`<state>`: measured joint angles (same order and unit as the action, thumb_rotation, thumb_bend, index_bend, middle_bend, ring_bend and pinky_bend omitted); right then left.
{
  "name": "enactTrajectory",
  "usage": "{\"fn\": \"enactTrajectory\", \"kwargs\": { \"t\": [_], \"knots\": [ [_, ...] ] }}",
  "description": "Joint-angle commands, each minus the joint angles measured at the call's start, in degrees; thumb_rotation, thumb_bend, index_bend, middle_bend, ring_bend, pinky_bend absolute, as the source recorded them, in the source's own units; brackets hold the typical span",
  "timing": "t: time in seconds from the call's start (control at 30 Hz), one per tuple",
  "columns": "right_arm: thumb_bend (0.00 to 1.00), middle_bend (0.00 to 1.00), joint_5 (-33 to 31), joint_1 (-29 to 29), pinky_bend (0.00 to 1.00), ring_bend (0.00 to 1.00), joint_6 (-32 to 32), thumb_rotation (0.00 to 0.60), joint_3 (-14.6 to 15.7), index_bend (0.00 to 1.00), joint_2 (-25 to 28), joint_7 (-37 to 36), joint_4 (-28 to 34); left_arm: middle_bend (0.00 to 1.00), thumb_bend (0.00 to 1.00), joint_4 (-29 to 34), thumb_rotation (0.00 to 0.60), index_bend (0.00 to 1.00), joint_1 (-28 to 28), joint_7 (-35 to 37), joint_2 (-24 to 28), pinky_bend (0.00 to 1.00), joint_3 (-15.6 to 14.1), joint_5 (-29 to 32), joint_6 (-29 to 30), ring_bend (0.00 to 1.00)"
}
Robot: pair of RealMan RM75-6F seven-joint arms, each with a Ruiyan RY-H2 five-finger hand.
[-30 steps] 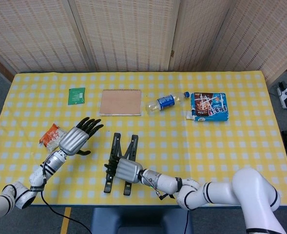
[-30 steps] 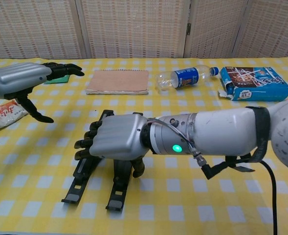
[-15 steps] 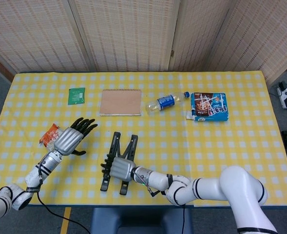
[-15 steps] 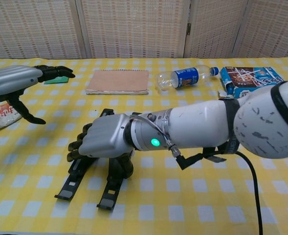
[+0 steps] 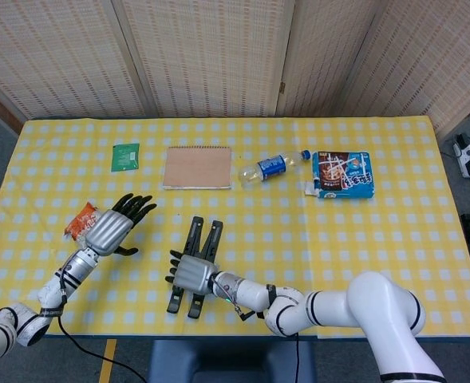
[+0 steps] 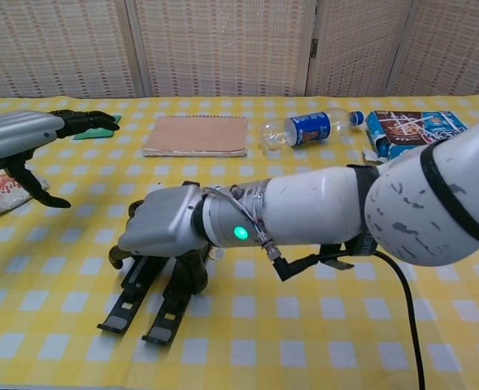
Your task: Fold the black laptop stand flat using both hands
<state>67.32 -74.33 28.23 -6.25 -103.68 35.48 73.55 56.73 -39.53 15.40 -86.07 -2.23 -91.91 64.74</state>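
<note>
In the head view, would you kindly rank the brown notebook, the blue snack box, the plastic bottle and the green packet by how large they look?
Largest to smallest in the head view:
1. brown notebook
2. blue snack box
3. plastic bottle
4. green packet
All four lie at about the same depth on the table, so the order seems reliable.

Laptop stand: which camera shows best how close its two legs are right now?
The head view. From above, both legs of the black laptop stand run nearly parallel, with their far ends clear of the right robot hand that grips the middle. The chest view shows only the near feet below that robot hand; the far ends are hidden.
</note>
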Motion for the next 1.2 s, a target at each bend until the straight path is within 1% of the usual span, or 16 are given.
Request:
{"fn": "enactTrajectory", "kwargs": {
  "t": [0.03,0.13,0.2,0.3,0.4,0.43,0.47,0.5,0.53,0.6,0.63,0.7,0.77,0.87,1.03,1.2],
  "knots": [
    [0.21,0.39,3.1,1.2,0.05,0.25,2.2,0.600,0.6,0.37,0.7,-2.5,0.8,0.00,0.07,0.0,0.600,0.00,0.1,0.0,0.1,0.00,0.0,-0.3,0.2,0.00],
    [0.21,0.46,5.3,1.9,0.06,0.29,3.5,0.600,1.2,0.49,1.4,-4.2,1.1,0.00,0.07,0.6,0.600,0.00,0.1,-0.3,0.3,0.00,0.1,-0.4,0.5,0.00],
    [0.21,0.48,6.8,2.5,0.07,0.31,4.7,0.600,1.6,0.53,1.9,-5.4,1.7,0.00,0.07,1.2,0.600,0.00,0.2,-0.8,0.5,0.00,0.2,-0.6,0.6,0.00],
    [0.21,0.50,8.5,3.1,0.08,0.32,5.8,0.600,2.0,0.56,2.5,-6.7,2.3,0.00,0.07,2.0,0.600,0.00,0.1,-1.4,0.7,0.00,0.3,-0.8,0.8,0.00],
    [0.21,0.49,9.7,3.6,0.08,0.31,6.2,0.600,2.6,0.55,3.3,-7.6,3.1,0.00,0.07,3.1,0.600,0.00,0.1,-2.4,1.0,0.00,0.8,-0.5,0.6,0.00],
    [0.21,0.47,9.9,3.7,0.08,0.30,6.2,0.600,2.8,0.53,3.6,-7.8,3.4,0.00,0.07,3.6,0.600,0.00,0.1,-2.7,1.2,0.00,0.9,-0.3,0.4,0.00],
    [0.21,0.43,9.9,3.8,0.07,0.28,6.0,0.600,3.0,0.47,3.9,-7.8,3.8,0.00,0.07,4.0,0.600,0.00,0.1,-3.1,1.4,0.00,1.0,-0.1,0.2,0.00],
    [0.21,0.35,9.8,4.0,0.05,0.24,6.0,0.600,3.2,0.36,4.4,-7.8,4.2,0.00,0.07,4.4,0.600,0.00,0.0,-3.4,1.5,0.00,1.1,0.0,0.1,0.00],
    [0.21,0.24,9.7,4.3,0.03,0.18,6.1,0.600,3.4,0.20,4.9,-7.5,4.9,0.00,0.08,5.0,0.600,0.00,0.0,-4.0,1.8,0.00,1.3,0.2,-0.1,0.00],
    [0.21,0.08,8.4,5.2,0.00,0.08,6.5,0.600,3.8,0.04,6.1,-6.8,6.7,0.00,0.07,6.1,0.600,0.00,0.1,-4.8,2.2,0.00,1.6,0.6,-0.4,0.00],
    [0.21,0.03,7.5,5.7,0.00,0.04,6.6,0.600,4.0,0.00,6.8,-6.6,7.8,0.00,0.07,6.5,0.600,0.00,0.1,-4.9,2.3,0.00,1.6,0.6,-0.3,0.00],
    [0.21,0.00,6.2,7.0,0.00,0.00,8.0,0.600,4.4,0.00,8.7,-5.7,10.2,0.00,0.08,7.0,0.600,0.00,0.3,-5.0,2.4,0.00,1.8,0.8,0.0,0.00],
    [0.21,0.00,5.4,8.4,0.00,0.00,9.8,0.600,4.9,0.00,10.6,-4.7,12.6,0.00,0.08,7.2,0.600,0.00,0.7,-5.6,2.3,0.00,2.2,1.3,0.3,0.00],
    [0.21,0.00,5.8,12.1,0.00,0.01,15.4,0.600,6.1,0.00,14.3,-4.1,17.0,0.00,0.11,8.0,0.600,0.00,1.5,-7.2,2.6,0.00,3.0,2.7,0.8,0.00],
    [0.21,0.01,9.6,21.0,0.00,0.06,28.2,0.600,9.8,0.00,22.1,-4.7,24.2,0.00,0.14,11.5,0.600,0.00,3.6,-9.1,4.8,0.00,4.2,5.2,2.5,0.00],
    [0.21,0.07,13.0,31.2,0.00,0.09,41.1,0.600,13.6,0.00,28.0,-6.8,25.5,0.00,0.15,17.2,0.600,0.02,7.1,-12.6,8.9,0.00,4.8,8.7,4.2,0.00]
  ]
}}
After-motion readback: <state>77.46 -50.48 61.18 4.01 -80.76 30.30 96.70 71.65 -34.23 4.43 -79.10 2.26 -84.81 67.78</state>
